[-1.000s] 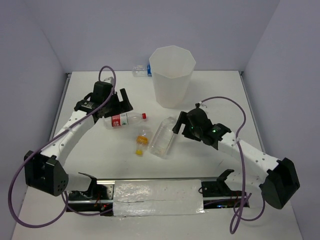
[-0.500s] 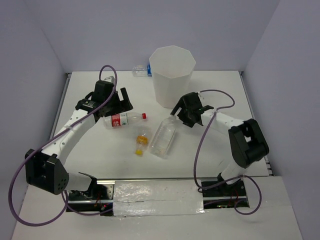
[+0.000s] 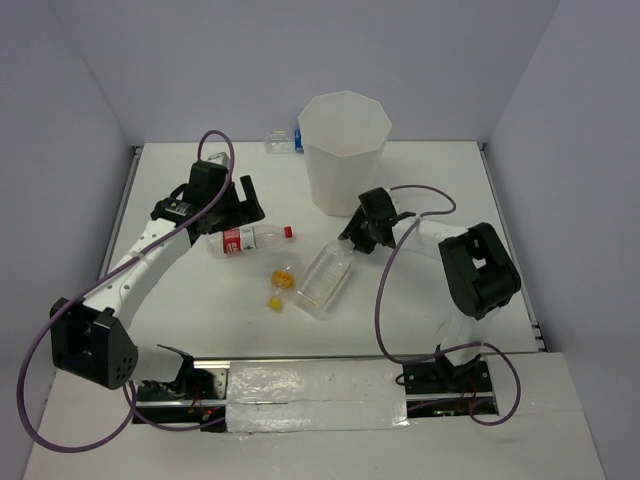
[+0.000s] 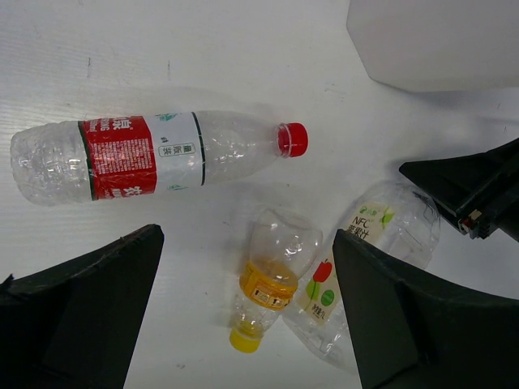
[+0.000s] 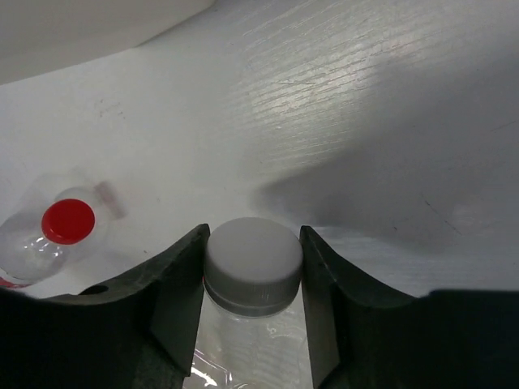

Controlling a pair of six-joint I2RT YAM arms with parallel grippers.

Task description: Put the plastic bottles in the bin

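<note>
The bin (image 3: 345, 150) stands at the back middle, its base also in the left wrist view (image 4: 438, 40). A red-labelled bottle (image 3: 245, 240) (image 4: 146, 154), a yellow-capped bottle (image 3: 280, 285) (image 4: 272, 279) and a wide clear bottle (image 3: 325, 280) (image 4: 381, 235) lie in front of the bin. My right gripper (image 3: 355, 238) (image 5: 253, 267) is shut on the wide bottle's pale cap (image 5: 253, 263), low on the table. My left gripper (image 3: 235, 212) (image 4: 247, 243) hovers open above the red-labelled bottle and holds nothing. A blue-labelled bottle (image 3: 283, 141) lies behind the bin.
Grey walls close in the white table at the back and both sides. A taped rail (image 3: 315, 395) runs along the near edge between the arm bases. The right arm's purple cable (image 3: 385, 290) loops over the table to the right of the wide bottle.
My right arm has folded inward, brought its gripper to the wide bottle's cap and shut on it; the bottle shifted slightly. The left arm has stayed put, open.
</note>
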